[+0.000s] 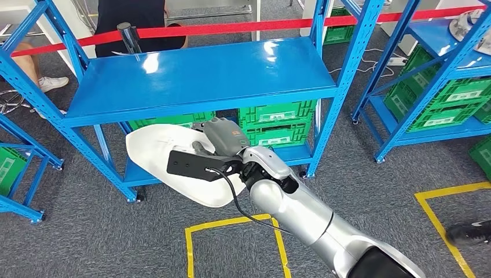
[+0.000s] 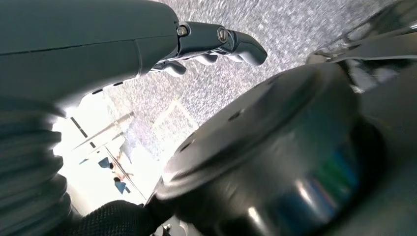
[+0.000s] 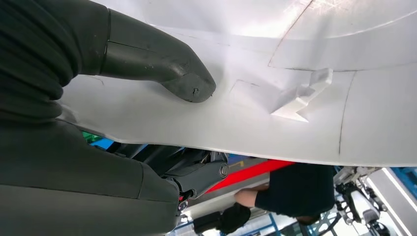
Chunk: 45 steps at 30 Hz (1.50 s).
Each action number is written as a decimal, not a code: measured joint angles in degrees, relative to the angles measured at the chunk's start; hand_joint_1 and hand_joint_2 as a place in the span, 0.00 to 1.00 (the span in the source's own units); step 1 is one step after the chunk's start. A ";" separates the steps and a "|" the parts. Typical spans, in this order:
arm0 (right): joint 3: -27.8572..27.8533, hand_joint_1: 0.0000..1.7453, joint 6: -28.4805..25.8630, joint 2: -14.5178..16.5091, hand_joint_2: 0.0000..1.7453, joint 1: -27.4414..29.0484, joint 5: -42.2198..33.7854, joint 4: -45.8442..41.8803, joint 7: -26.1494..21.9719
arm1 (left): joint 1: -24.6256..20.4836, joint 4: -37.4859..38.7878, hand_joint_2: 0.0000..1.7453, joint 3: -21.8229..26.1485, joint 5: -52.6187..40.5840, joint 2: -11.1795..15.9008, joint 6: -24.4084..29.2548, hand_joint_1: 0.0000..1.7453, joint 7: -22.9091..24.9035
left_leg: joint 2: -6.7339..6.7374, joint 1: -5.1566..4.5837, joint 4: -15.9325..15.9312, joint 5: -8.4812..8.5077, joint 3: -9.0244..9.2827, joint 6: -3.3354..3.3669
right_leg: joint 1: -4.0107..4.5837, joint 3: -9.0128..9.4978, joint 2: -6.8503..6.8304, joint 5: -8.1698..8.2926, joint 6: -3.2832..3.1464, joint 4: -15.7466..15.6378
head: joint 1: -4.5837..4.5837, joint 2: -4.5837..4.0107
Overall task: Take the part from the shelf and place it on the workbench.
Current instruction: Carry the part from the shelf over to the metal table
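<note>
The part is a large white curved shell (image 1: 151,152), held in the air in front of the blue shelf's (image 1: 202,75) lower level, below its bare top board. My right hand (image 1: 223,138) grips the shell's far edge. In the right wrist view the thick grey thumb (image 3: 162,69) presses on the shell's white surface (image 3: 295,59), with darker fingers under its edge. In the left wrist view my left hand (image 2: 196,46) hangs over grey carpet, its fingers loosely bent and holding nothing.
A person in dark clothes (image 1: 130,17) stands behind the shelf and a red barrier tape (image 1: 231,27). Green crates (image 1: 278,124) fill the shelf's lower level. Another blue shelf (image 1: 422,87) stands at the right. Yellow floor tape (image 1: 231,223) marks the carpet.
</note>
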 joint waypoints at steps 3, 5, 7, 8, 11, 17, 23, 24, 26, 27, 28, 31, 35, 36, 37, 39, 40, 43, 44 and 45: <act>0.04 1.00 -0.23 0.06 1.00 -0.17 -0.78 0.17 -0.53 | 0.22 -0.02 1.00 0.02 -0.11 0.21 0.00 0.00 -0.74 | -0.21 -0.14 -11.53 -1.81 8.43 0.66 | 0.05 -1.71 -0.03 1.81 0.92 0.37 | 0.11 0.00; 0.05 1.00 -0.45 0.03 1.00 -0.24 -1.05 0.42 -0.91 | 0.42 0.01 1.00 0.02 -0.47 0.39 0.00 0.00 -0.76 | -0.33 -0.62 -13.78 -2.33 8.94 1.88 | -0.15 -2.06 -0.09 3.00 1.65 0.16 | 0.16 0.00; 0.05 1.00 -0.71 -0.20 1.00 -0.06 -1.15 0.86 -1.13 | 0.55 0.03 1.00 0.02 -0.73 0.51 -0.03 0.00 -0.69 | -0.10 -0.76 -13.79 -1.10 7.73 3.05 | -0.46 -2.79 -0.04 2.05 2.38 0.78 | 0.04 0.00; 0.05 1.00 -0.82 -0.37 1.00 0.07 -1.16 1.03 -1.18 | 0.57 0.04 1.00 0.02 -0.81 0.58 -0.05 0.00 -0.75 | 0.03 -0.71 -13.82 -0.37 7.06 3.56 | -0.55 -3.51 -0.01 -0.12 2.66 2.31 | 0.04 0.00; 0.03 1.00 -1.15 -0.78 1.00 0.21 -1.11 1.14 -1.24 | 0.40 0.04 1.00 0.02 -1.08 0.63 -0.11 0.00 -1.26 | 0.19 -0.79 -13.69 1.96 4.49 4.16 | -0.53 -5.94 0.09 -8.78 3.02 12.30 | 0.14 0.00; 0.03 1.00 -1.26 -0.98 1.00 -0.22 -0.99 1.27 -1.38 | -0.13 0.04 1.00 0.02 -0.89 0.49 -0.11 0.00 -1.81 | 0.35 -0.99 -12.24 5.64 -1.16 3.51 | -0.18 4.38 0.17 -5.96 2.12 7.17 | 0.12 0.00; -0.01 1.00 -1.49 -0.81 1.00 -1.07 -0.87 1.09 -1.28 | -0.65 0.04 1.00 0.02 -1.03 0.98 -0.11 0.00 -2.35 | 0.19 -0.82 -12.52 8.10 -2.13 1.62 | -0.04 7.62 0.07 -6.69 0.30 -0.05 | 0.31 0.00; -0.01 1.00 -1.49 -0.81 1.00 -1.09 -0.84 1.09 -1.25 | -0.67 0.05 1.00 0.02 -1.06 1.08 -0.11 0.00 -2.37 | 0.15 -0.81 -12.48 8.10 -2.25 1.54 | -0.16 7.46 0.01 -6.44 0.15 -0.17 | 0.31 0.00; -0.01 1.00 -1.49 -0.81 1.00 -1.11 -0.83 1.09 -1.24 | -0.68 0.05 1.00 0.02 -1.07 1.07 -0.11 0.00 -2.38 | 0.11 -0.77 -12.35 7.75 -2.33 1.50 | -0.13 7.34 -0.03 -6.31 0.11 -0.17 | 0.31 0.00; -0.01 1.00 -1.50 -0.78 1.00 -1.13 -0.79 1.07 -1.16 | -0.70 0.05 1.00 0.02 -1.10 1.06 -0.11 0.00 -2.39 | 0.07 -0.76 -12.01 6.96 -2.53 1.40 | -0.11 7.15 -0.02 -6.07 0.02 -0.18 | 0.26 0.00; -0.01 1.00 -1.53 -0.75 1.00 -1.19 -0.74 1.02 -1.04 | -0.75 0.05 1.00 0.02 -1.14 1.06 -0.11 0.00 -2.40 | 0.03 -0.72 -11.13 5.41 -2.89 1.27 | -0.10 6.79 -0.02 -5.70 -0.14 -0.20 | 0.21 0.00; -0.01 1.00 -1.62 -0.72 1.00 -1.40 -0.52 0.86 -0.04 | -0.99 0.05 1.00 0.02 -0.87 1.49 -0.98 0.00 -2.15 | -0.07 -0.30 0.99 -2.30 -4.32 0.39 | 0.09 3.12 0.04 -2.54 -0.56 -0.14 | 0.08 0.00; -0.02 1.00 -1.59 -0.67 1.00 -1.71 -0.51 0.50 0.66 | -1.06 0.01 1.00 0.02 -0.66 2.02 -2.13 0.00 -1.91 | -0.10 -0.07 -5.03 -0.24 4.38 0.46 | 0.22 -0.80 0.08 0.71 0.02 0.24 | 0.08 0.00; -0.03 1.00 -1.55 -0.64 1.00 -1.84 -0.52 0.29 0.74 | -1.12 -0.02 1.00 0.02 -0.67 2.12 -2.16 0.00 -1.93 | -0.14 -0.22 -9.15 -1.10 7.32 0.79 | 0.24 -1.27 0.07 1.34 0.31 0.33 | 0.10 0.00; -0.03 1.00 -1.49 -0.61 1.00 -1.96 -0.54 0.11 0.86 | -1.17 -0.04 1.00 0.02 -0.66 2.23 -2.17 0.00 -1.98 | -0.18 -0.46 -12.25 -2.13 9.19 1.16 | 0.18 -1.52 0.04 1.94 0.65 0.31 | 0.10 0.00; -0.03 1.00 -1.37 -0.64 1.00 -2.03 -0.60 -0.03 1.26 | -1.12 -0.05 1.00 0.02 -0.61 2.54 -2.58 0.00 -2.08 | -0.22 -0.94 -14.32 -2.37 9.58 2.17 | -0.08 -1.77 -0.04 3.17 1.47 -0.02 | 0.09 0.00; -0.03 1.00 -1.33 -0.77 1.00 -1.95 -0.64 -0.03 1.47 | -1.05 -0.04 1.00 0.02 -0.57 2.67 -2.90 0.00 -2.11 | -0.08 -0.99 -14.43 -1.74 9.05 2.67 | -0.29 -2.01 0.03 3.15 1.84 0.05 | 0.06 0.00; -0.06 1.00 -1.37 -1.30 1.00 -1.72 -0.74 -0.09 1.93 | -0.96 -0.03 1.00 0.02 -0.49 2.90 -3.94 0.00 -2.13 | 0.33 -0.80 -14.49 0.55 6.93 3.97 | -0.53 -3.94 0.28 -3.63 2.74 5.33 | 0.25 0.00; -0.08 1.00 -1.40 -1.45 1.00 -1.67 -0.77 -0.18 2.06 | -0.97 -0.04 1.00 0.02 -0.49 2.94 -4.17 0.00 -2.13 | 0.37 -0.80 -14.41 1.38 5.93 4.15 | -0.52 -4.78 0.28 -6.81 2.98 9.04 | 0.31 0.00; -0.09 1.00 -1.44 -1.59 1.00 -1.58 -0.79 -0.27 2.19 | -0.97 -0.04 1.00 0.02 -0.50 2.96 -4.28 0.00 -2.13 | 0.42 -0.80 -14.27 2.22 4.86 4.18 | -0.55 -5.42 0.28 -8.82 3.16 12.82 | 0.31 0.00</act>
